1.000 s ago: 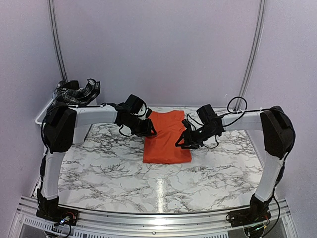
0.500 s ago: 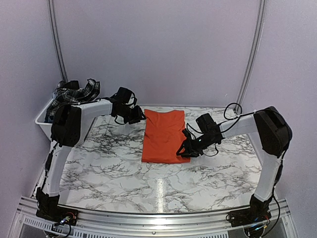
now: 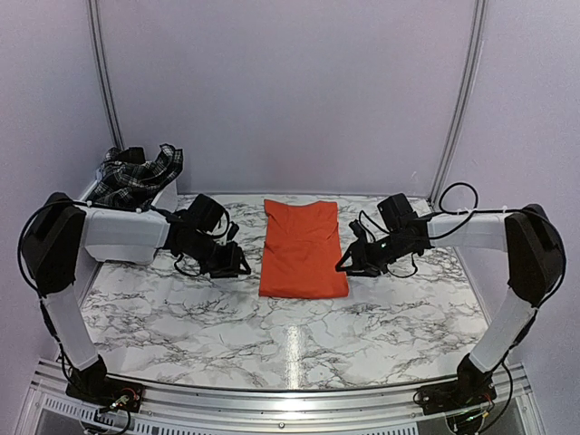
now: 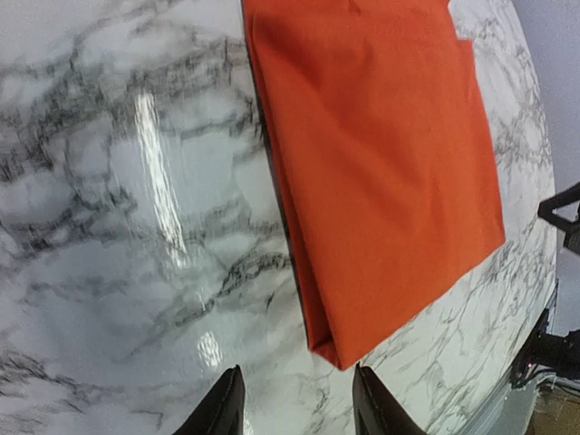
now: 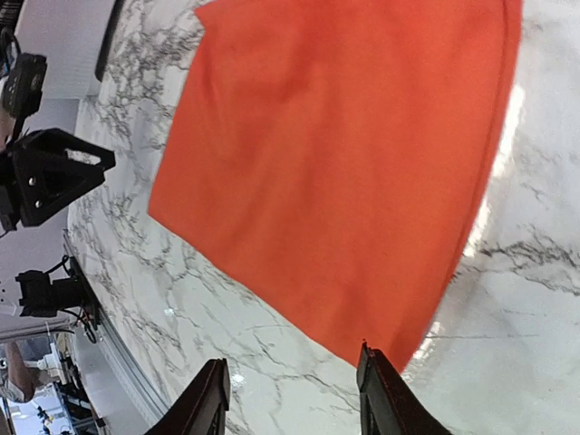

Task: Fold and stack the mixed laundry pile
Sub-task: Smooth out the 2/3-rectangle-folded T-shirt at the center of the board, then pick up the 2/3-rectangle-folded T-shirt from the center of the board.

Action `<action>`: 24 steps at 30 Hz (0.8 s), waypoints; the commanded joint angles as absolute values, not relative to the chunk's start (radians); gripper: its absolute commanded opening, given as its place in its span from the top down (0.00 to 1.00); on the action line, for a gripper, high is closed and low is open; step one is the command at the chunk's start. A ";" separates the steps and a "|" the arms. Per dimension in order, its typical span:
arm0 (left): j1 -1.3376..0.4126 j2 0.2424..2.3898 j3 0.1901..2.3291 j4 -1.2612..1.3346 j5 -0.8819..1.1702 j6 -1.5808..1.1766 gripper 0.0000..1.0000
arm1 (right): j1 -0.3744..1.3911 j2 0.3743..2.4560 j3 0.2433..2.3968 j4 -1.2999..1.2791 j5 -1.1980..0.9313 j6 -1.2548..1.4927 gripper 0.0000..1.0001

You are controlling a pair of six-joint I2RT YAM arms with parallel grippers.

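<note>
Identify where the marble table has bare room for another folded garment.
Free: the wide marble strip between the folded orange T-shirt and the front rail. Crowded: the middle, where the left gripper and right gripper flank that shirt.

Left arm (image 3: 122, 234) and right arm (image 3: 467, 227) show white links, bulky black joints, looping cables; left gripper (image 4: 295, 381) and right gripper (image 5: 292, 367) are black.

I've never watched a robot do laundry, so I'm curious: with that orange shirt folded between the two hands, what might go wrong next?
1. The left hand and right hand hang open close beside the folded orange T-shirt; a sideways sweep could catch an edge and undo the fold.
2. The plaid piece lies bunched in the bin at far left; pulled out, it might drag across the table and knock the shirt askew.
</note>
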State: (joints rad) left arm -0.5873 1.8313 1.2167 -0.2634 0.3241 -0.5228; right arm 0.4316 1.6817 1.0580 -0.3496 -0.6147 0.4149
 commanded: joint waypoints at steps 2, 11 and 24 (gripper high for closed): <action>-0.640 1.800 1.076 -0.149 0.366 -0.585 0.55 | 0.414 1.724 0.996 -0.388 -0.554 0.411 0.55; -0.683 1.875 1.023 0.044 0.418 -0.686 0.51 | 0.415 1.802 0.950 -0.288 -0.595 0.444 0.52; -0.688 1.950 1.028 0.076 0.434 -0.709 0.92 | 0.430 1.836 0.919 -0.253 -0.607 0.441 0.87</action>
State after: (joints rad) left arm -0.6838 1.9404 1.0500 0.0643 0.4206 -0.7067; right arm 0.4171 1.8133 0.9394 -0.2386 -0.6228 0.4435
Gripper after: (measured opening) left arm 0.147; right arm 0.207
